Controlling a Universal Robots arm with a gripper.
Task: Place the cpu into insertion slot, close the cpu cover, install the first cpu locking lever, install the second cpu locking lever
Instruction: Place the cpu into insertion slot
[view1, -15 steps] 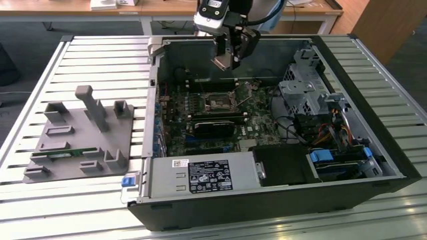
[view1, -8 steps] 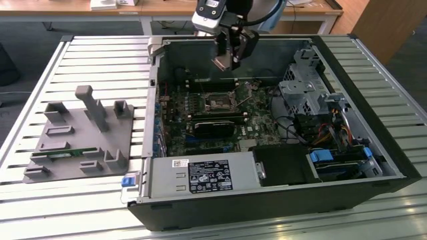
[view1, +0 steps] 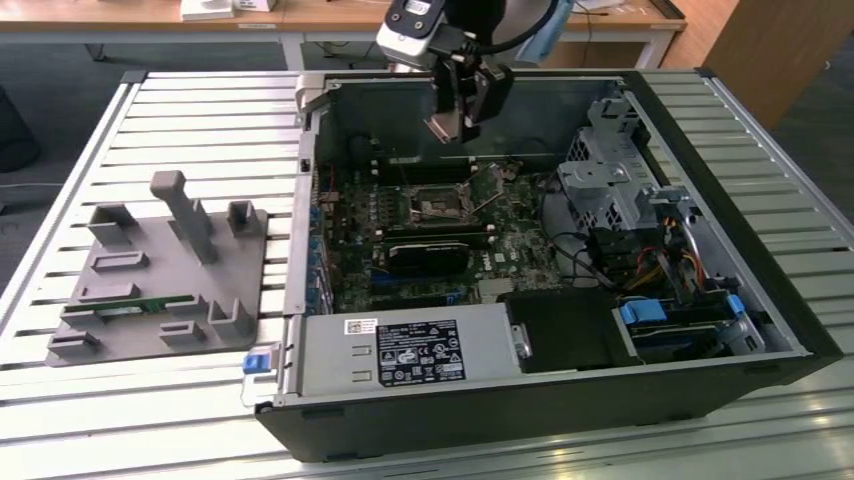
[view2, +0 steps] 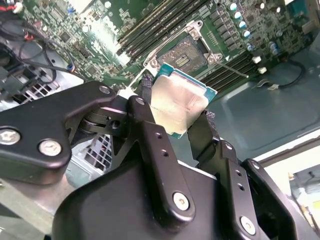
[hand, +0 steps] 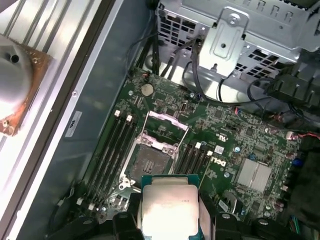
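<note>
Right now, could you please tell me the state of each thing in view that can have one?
cpu: gripped, held above the board, not seated.
gripper: shut on the cpu.
insertion slot: empty and uncovered.
cpu cover: swung open.
computer case: open, side panel off.

A slatted metal desk (view1: 200, 100) carries an open black computer case (view1: 534, 415); a grey moulded fixture (view1: 134, 300) lies beside the case, at the exterior view's left.
</note>
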